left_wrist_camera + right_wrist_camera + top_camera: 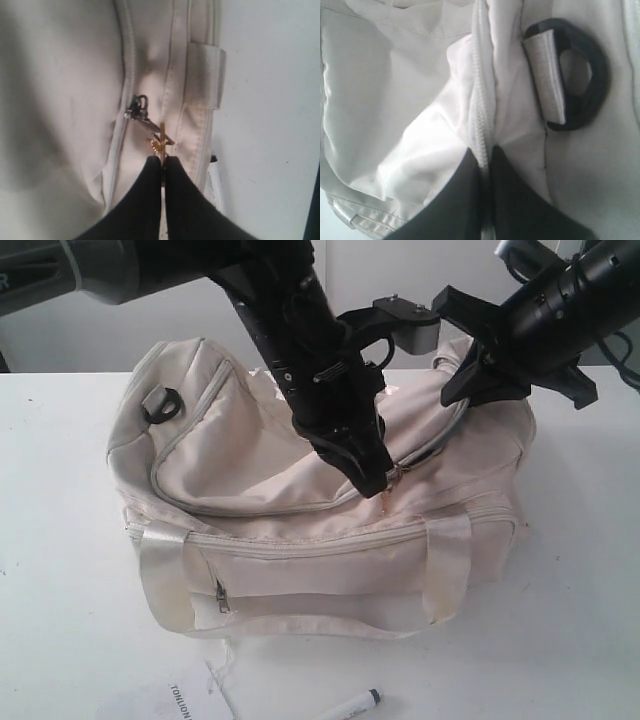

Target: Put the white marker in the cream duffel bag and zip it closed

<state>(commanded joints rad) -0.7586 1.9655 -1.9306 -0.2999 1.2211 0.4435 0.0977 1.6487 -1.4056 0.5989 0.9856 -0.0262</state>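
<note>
One white marker (352, 706), not in the bag. It lies flat on the tabletop (560, 620) at the near edge, dark cap to the right, cut off partly by the frame. One paper tag (190, 702) with print sits just left of it, also at the near edge; they are apart. Nothing covers the marker.

One cream duffel bag (270, 455) in the middle of the tabletop, behind both. I count one shiny strap handle (165, 575) on its near side and one small front-pocket zip pull (219, 595). One black ring (162, 405) shows on the bag's left end. The right wrist view shows one more black ring (592, 75) with a strap loop through it.

The left gripper (383, 487) comes from the far left corner, angled steeply down over the top of the bag and hiding part of the curved top zipper. Its fingers (145, 195) are pinched together on the gold zipper pull (162, 142), just beside the dark slider (137, 107). I can't tell how far the top zipper is closed.

The right gripper (486, 152) reaches in from the far right corner, tilted down onto the bag's far right end. Its fingers (512, 195) are closed, nipping the bag fabric at the zipper line next to the ring.
</note>
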